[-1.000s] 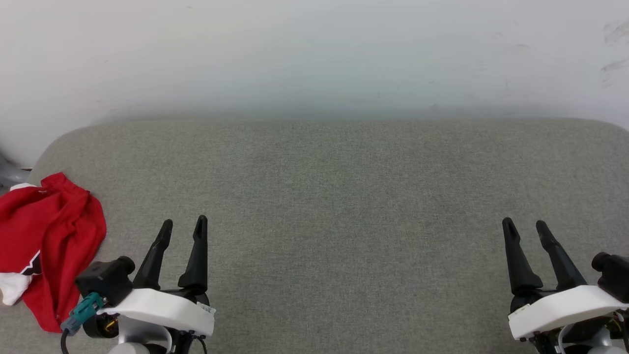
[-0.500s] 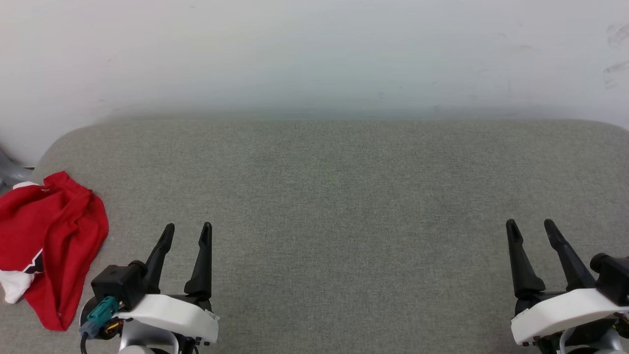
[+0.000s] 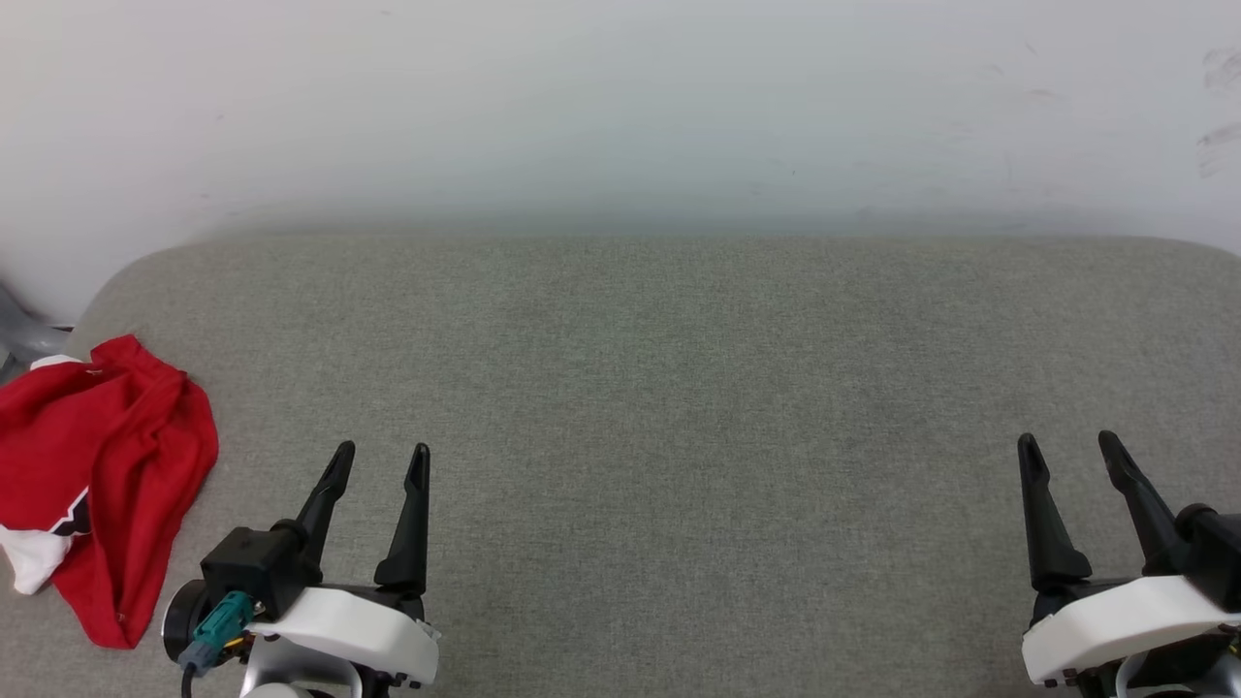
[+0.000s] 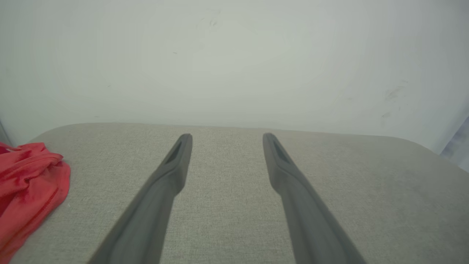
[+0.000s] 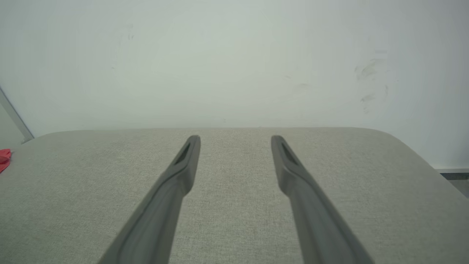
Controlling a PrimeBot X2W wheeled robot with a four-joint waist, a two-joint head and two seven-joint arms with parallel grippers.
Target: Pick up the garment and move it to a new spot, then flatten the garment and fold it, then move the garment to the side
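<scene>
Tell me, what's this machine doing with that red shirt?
Nothing is being handled right now. A crumpled red garment lies at the left end of a grey padded surface. The robot's left fingers are open beside it, not touching it. The right fingers are open too, far off at the other end, holding nothing.

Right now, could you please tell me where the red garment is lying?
In the head view the garment lies crumpled at the far left edge of the grey cushion, just left of the open left gripper.
</scene>
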